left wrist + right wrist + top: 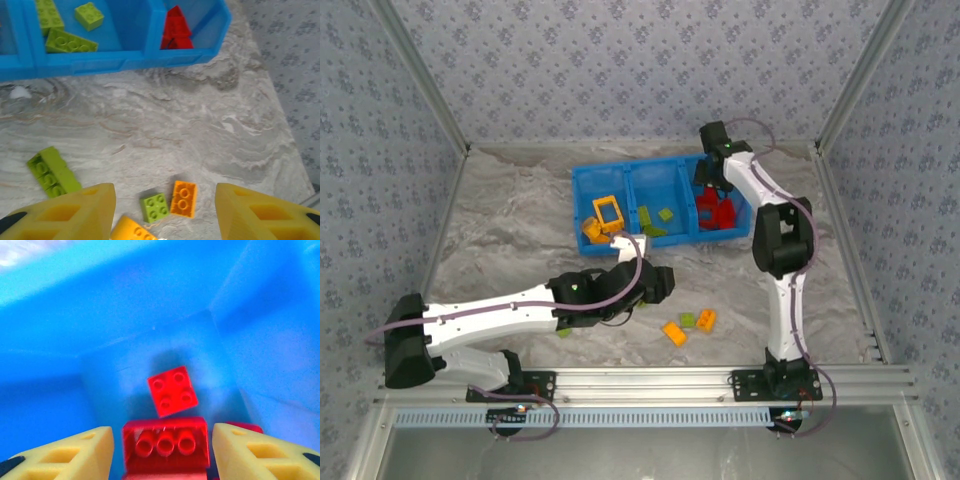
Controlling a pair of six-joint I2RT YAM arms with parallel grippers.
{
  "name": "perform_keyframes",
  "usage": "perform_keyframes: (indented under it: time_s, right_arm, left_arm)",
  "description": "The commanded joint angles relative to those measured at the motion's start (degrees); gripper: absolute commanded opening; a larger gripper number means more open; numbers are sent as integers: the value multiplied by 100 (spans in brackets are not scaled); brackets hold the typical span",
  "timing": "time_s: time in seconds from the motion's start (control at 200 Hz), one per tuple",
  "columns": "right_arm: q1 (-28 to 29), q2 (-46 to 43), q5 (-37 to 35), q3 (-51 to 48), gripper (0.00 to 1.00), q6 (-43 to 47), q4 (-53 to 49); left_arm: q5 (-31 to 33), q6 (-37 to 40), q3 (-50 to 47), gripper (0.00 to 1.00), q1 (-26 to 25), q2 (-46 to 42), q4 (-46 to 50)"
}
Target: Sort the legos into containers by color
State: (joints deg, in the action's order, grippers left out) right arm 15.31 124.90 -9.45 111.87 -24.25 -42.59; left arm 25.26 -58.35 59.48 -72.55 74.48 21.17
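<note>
Right hand [163,445] is released over glossy red legos [172,391] in the smooth blue bin's [100,305] right compartment. Left hand [165,205] is released above 4 loose studded legos [183,198] on the marbled bench [200,125].

bin [125,62]: bright blue plastic, smooth, glossy
legos [172,391]: hard plastic, smooth, slight sheen
fingers [65,215]: yellow plastic, matt
table [200,135]: grey marbled sheet, matt, slightly wrinkled
rails [660,380]: bare metal, dull shine
walls [640,60]: patterned, matt; cloth or paper unclear
</note>
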Motion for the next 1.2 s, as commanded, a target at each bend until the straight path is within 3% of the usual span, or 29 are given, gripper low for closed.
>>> perform_keyframes:
  time_s: [0.0,0.165,0.31,0.485,0.575,0.695,0.789,0.994,1.194]
  right_arm:
    - [232,-1316,-271,-198,55,168,-37]
    - [793,-3162,-494,-1531,53,421,422]
    - [1859,-4970,-213,-3400,55,669,1145]
    - [3563,-6954,1085,-5982,59,755,2303]
    - [4602,-7607,1250,-6872,61,620,2751]
    - [5880,-7736,796,-7387,63,371,2975]
    - [6474,-7492,372,-7507,64,152,3184]
    - [6861,-6742,88,-7214,63,59,3432]
    - [6923,-6446,-38,-7021,63,50,3430]
  left_arm:
    - [535,-703,250,54,-57,-110,1381]
    - [753,-1744,76,56,6,-647,3085]
    - [625,-3047,-478,61,213,-1254,4684]
    - [-143,-3402,-1835,65,967,-2372,4717]
    - [-435,-3221,-2339,66,1468,-2812,4455]
    - [-795,-2795,-2672,69,2057,-2871,3985]
    - [-940,-2555,-2710,69,2249,-2512,3625]
    - [-1185,-2180,-2557,71,2453,-1401,2985]
    - [-1331,-2076,-2531,70,2620,-862,2710]
